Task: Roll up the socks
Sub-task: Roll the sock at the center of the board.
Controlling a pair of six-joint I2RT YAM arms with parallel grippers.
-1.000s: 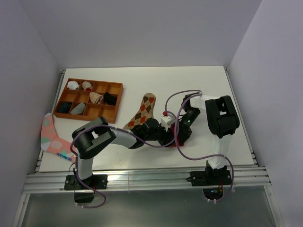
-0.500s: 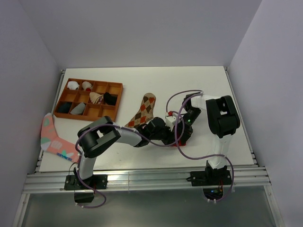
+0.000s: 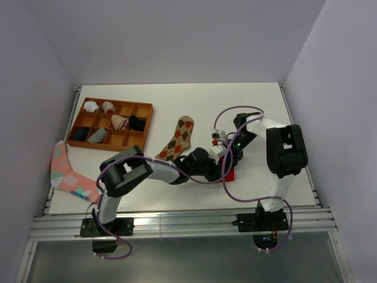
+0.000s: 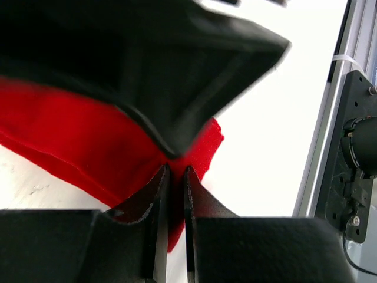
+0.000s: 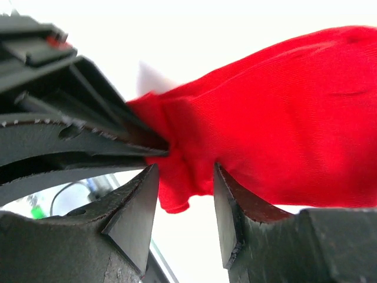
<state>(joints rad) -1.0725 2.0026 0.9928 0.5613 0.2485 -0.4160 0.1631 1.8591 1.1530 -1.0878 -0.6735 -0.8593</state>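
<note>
Since a second ago the left gripper [image 4: 175, 171] has reached further right; its fingers pinch nearly together on a folded edge of the red sock [image 3: 228, 174], bunched on the tabletop [image 3: 265, 106] just right of the flat argyle sock [image 3: 177, 141]. The right gripper [image 5: 185, 171] now stands with fingers spread around the same soft, creased cloth. For a tidy roll, the left should probably hold the fold taut while the right re-grips.

Overhead; both wrist views near sock [image 4: 70, 141]
</note>
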